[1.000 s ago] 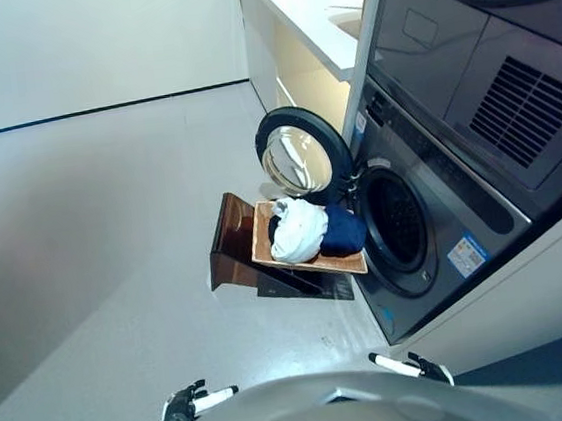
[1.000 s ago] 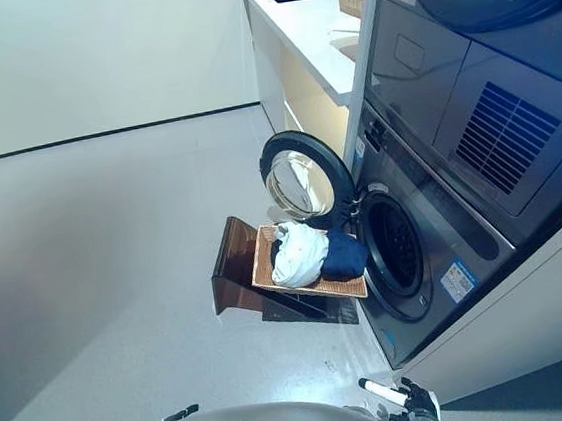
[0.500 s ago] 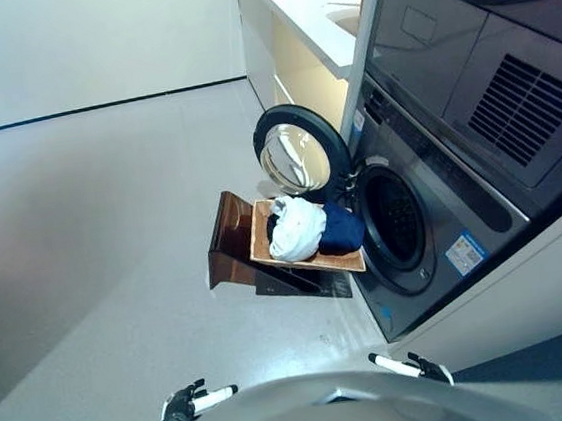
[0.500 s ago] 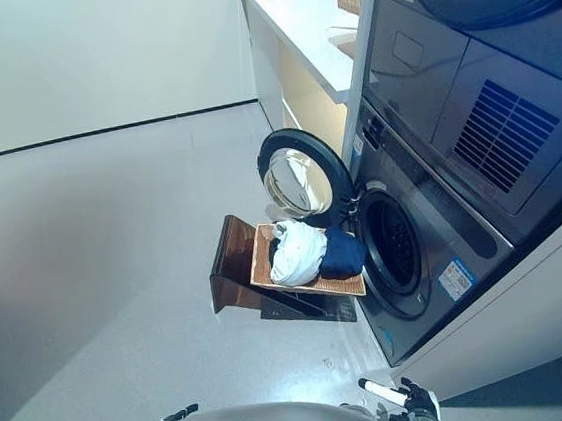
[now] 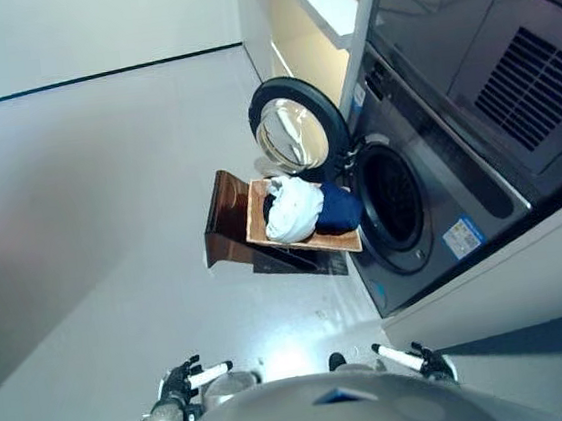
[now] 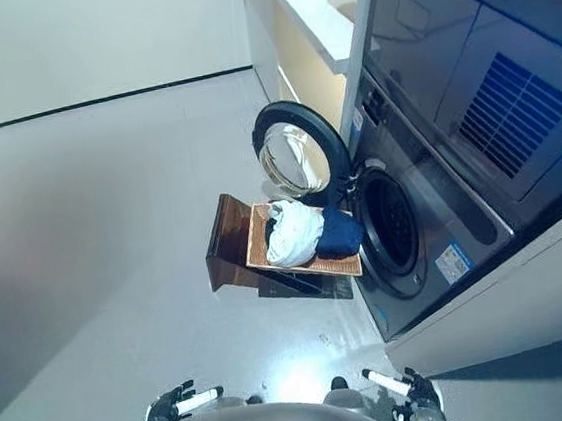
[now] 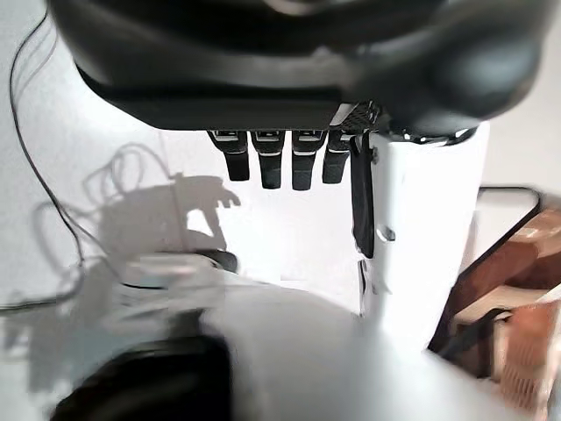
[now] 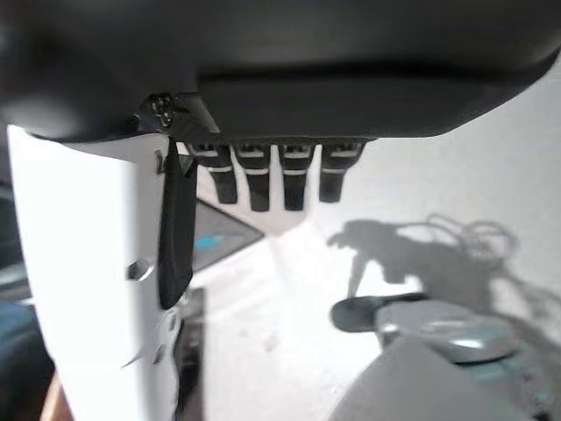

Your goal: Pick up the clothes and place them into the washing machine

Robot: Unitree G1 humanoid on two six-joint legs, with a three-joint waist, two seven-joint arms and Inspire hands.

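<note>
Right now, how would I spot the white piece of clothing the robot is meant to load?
Find the washing machine with its round door swung open. Below that door a flat wicker basket holds two bundles; the white garment is the pale one, farther from the drum than the navy garment.

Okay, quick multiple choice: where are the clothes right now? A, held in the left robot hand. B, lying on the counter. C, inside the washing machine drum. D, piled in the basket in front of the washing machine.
D: the white and dark blue clothes sit piled in the basket by the washing machine, whose door is open; both robot hands are empty.
</note>
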